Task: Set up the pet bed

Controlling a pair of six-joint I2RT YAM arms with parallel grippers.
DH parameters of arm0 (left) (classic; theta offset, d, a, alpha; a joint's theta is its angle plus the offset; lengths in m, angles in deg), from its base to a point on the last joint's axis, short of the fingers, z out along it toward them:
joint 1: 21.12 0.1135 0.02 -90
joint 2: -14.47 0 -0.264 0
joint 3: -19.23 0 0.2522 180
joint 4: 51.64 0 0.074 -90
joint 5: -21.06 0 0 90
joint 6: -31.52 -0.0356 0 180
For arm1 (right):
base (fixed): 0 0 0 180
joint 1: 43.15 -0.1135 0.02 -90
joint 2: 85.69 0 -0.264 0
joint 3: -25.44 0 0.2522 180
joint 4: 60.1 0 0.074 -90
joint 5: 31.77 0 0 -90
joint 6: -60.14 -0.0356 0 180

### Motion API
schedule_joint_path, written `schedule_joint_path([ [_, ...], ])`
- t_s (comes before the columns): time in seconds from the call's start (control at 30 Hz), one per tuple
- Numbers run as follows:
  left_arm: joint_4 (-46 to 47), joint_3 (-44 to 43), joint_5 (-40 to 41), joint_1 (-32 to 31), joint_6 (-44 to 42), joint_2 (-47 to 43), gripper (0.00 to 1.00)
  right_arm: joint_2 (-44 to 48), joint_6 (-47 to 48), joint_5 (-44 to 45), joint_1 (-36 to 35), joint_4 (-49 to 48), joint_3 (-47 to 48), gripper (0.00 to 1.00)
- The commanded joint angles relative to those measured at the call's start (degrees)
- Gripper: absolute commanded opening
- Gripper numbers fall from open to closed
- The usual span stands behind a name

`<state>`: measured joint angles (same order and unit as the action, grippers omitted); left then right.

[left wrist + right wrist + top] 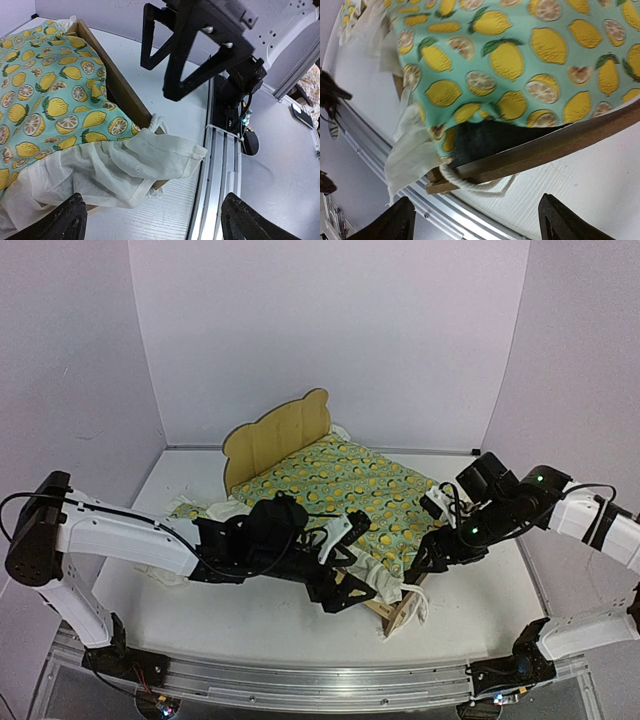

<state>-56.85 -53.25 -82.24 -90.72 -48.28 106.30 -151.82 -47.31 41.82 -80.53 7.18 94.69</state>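
Bearing the pet bed (275,435), white table (200,610); pale walls (330,330).

- Table (480,590): white, flat, closed in by walls on the left, far and right sides; a metal rail (300,685) runs along its near edge.
- Pet bed (275,435): stands directly on the table at the middle, set at a slant, with the headboard to the far left and the foot to the near right.
- Quilt (350,480): spread over the bed, white ruffle spilling over the near corner.
- Pillow (190,510): on the table just left of the bed, partly hidden.
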Motion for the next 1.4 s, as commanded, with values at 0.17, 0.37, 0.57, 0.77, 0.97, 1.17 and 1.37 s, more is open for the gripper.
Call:
schedule_joint_path([
  [0.17,1.2,-3.2,11.7,-2.9,-4.5,1.8,0.85,1.7,0.0,-3.4,-14.6,-6.2,0.4,0.81],
  [0.37,1.9,9.9,23.0,-1.8,-6.7,-10.1,0.93,-1.7,12.9,12.2,-25.6,-9.9,3.6,0.89],
  [0.57,11.4,21.0,17.8,4.1,-20.0,-13.9,0.87,-8.8,32.2,19.2,-28.2,-14.0,6.2,0.89],
  [0.77,21.5,21.5,14.7,5.6,-30.1,-8.7,0.83,-12.8,36.4,22.6,-28.3,-24.1,1.7,0.79],
  [0.97,25.9,18.6,13.6,5.6,-34.7,-2.5,0.84,-13.3,38.1,27.0,-28.3,-31.5,-4.1,0.78],
  [1.17,29.2,17.7,8.9,5.6,-35.6,-1.0,0.69,-13.5,37.5,25.9,-28.2,-35.7,-7.6,0.66],
  [1.37,29.8,14.2,4.3,5.6,-34.2,3.6,0.53,-11.4,35.5,26.1,-28.3,-36.8,-8.6,0.36],
])
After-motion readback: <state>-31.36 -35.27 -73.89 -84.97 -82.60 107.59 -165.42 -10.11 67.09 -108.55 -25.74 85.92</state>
